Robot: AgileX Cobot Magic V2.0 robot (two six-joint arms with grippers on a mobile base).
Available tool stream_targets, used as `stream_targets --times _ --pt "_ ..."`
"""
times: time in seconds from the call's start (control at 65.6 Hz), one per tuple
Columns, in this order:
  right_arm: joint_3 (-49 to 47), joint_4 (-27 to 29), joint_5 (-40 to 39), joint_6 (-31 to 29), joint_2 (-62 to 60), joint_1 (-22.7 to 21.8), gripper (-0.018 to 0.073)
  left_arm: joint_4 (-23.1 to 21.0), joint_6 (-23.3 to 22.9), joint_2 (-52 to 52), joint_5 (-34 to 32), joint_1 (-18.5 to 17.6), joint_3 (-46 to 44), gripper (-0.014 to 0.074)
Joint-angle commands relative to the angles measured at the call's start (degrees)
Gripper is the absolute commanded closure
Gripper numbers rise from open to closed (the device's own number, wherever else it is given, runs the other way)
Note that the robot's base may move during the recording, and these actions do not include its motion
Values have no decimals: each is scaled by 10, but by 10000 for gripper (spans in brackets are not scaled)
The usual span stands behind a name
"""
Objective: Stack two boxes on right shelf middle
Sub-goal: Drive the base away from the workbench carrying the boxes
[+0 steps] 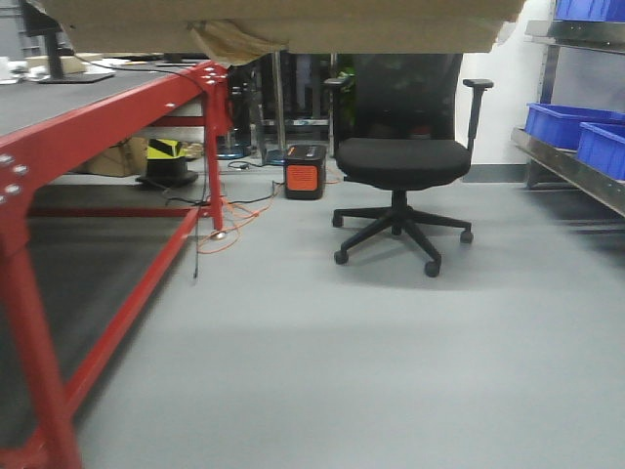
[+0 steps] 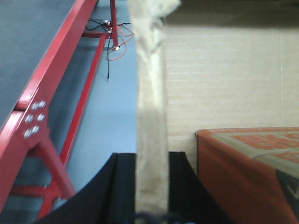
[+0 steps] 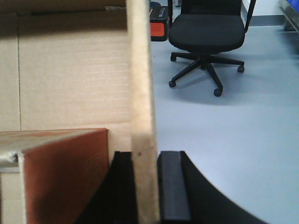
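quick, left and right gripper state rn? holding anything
Left gripper: closed on a wall edge of the cardboard box.
Right gripper: closed on a wall edge of the cardboard box.

left end effector point(image 2: 152, 161): clamped on box point(image 2: 224, 79) edge | right end effector point(image 3: 145, 158): clamped on box edge

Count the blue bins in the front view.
3. Top bin on the rack's upper level, at the frame corner; far bin and near bin side by side on the level below. More may lie out of frame.
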Motion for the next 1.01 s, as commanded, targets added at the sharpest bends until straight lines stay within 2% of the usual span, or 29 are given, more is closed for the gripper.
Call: stream_targets --times 0.0,0.991 --pt "-9 -31 -24 5 -8 -6 711 28 -4 -8 -5 2 -8 708" --pt "-9 -31 -29 5 -8 -6 711 29 -4 -8 -7 2 -8 708"
